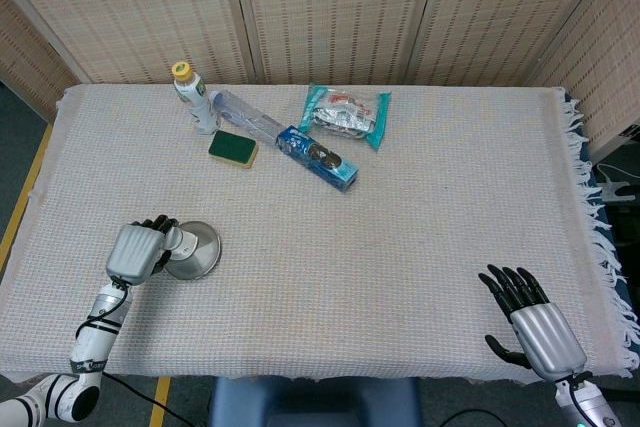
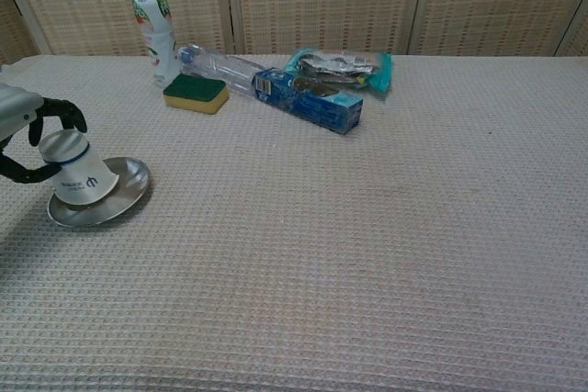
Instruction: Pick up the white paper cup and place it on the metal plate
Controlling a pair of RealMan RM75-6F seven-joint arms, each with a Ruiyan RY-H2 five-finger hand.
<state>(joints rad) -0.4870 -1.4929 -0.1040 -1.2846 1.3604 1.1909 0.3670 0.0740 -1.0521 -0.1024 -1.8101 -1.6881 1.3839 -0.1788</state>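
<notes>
Holding the white paper cup upside down, my left hand has its dark fingers curled around the cup's narrow upturned base. The cup's wide mouth sits on the metal plate, toward the plate's left side, tipped slightly; I cannot tell whether the rim lies flat on the metal. The plate rests on the woven tablecloth, on the table's left side, about midway between front and back.

Well beyond the plate, toward the back edge, stand a yellow-capped bottle and just beside it a green and yellow sponge. Right of the sponge lie a clear plastic bottle on its side, a blue box and a teal snack packet.

My right hand hovers far to the plate's right, at the front right corner, fingers spread and holding nothing.
</notes>
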